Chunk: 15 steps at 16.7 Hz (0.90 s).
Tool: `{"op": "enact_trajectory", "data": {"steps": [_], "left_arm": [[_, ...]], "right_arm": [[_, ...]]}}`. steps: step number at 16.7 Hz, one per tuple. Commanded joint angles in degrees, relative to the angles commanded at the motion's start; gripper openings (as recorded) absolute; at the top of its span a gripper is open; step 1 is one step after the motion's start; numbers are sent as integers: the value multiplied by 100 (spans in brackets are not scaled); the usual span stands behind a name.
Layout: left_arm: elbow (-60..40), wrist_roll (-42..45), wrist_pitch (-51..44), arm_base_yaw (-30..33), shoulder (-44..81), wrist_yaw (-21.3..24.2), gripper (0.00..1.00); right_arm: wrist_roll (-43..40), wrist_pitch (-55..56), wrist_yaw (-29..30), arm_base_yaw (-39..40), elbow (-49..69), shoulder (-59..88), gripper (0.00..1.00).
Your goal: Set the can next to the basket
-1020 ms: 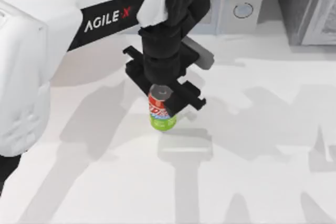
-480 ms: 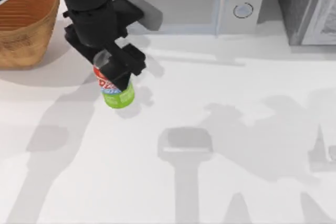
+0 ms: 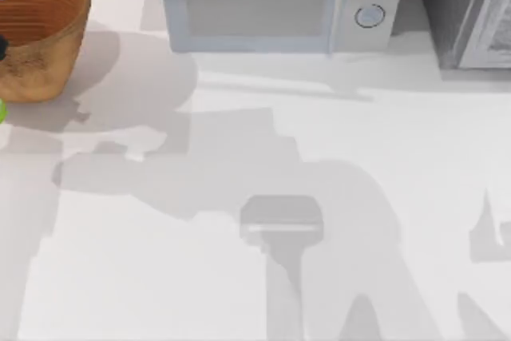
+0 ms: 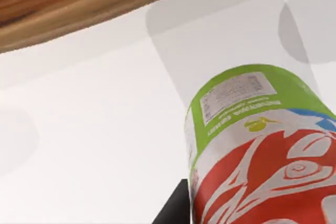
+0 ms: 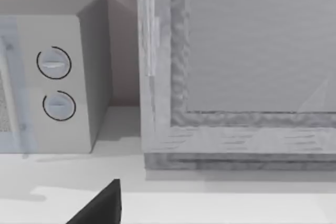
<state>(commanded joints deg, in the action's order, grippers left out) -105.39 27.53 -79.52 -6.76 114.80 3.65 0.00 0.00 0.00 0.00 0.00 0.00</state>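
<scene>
Close to the left wrist camera, the can hangs above the white tabletop; the left hand grips it. Beyond stands the basket, at the tabletop's far left, just beside the can

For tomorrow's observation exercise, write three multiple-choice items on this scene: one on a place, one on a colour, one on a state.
1. Where on the table is the basket?
A. far left corner
B. near right corner
C. centre

2. What colour is the lower part of the can?
A. blue
B. green
C. yellow

3. How does the can lie in the left wrist view?
A. crushed flat
B. standing inside the basket
C. over bare table, outside the basket

Answers: 1 A, the top view shows it at the far left; 2 B, green band under the red; 3 C, white table surrounds it, basket wall beyond.
</scene>
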Motion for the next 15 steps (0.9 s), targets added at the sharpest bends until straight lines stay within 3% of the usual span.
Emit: {"op": "enact_trajectory", "data": {"steps": [5,15], "left_arm": [[57,-197,869,-1484,799,-303,0],[170,-109,1250,-1796,978,-278,0]], "right_arm": [[0,0,0,0,0,0,100],[0,0,0,0,0,0,100]]}}
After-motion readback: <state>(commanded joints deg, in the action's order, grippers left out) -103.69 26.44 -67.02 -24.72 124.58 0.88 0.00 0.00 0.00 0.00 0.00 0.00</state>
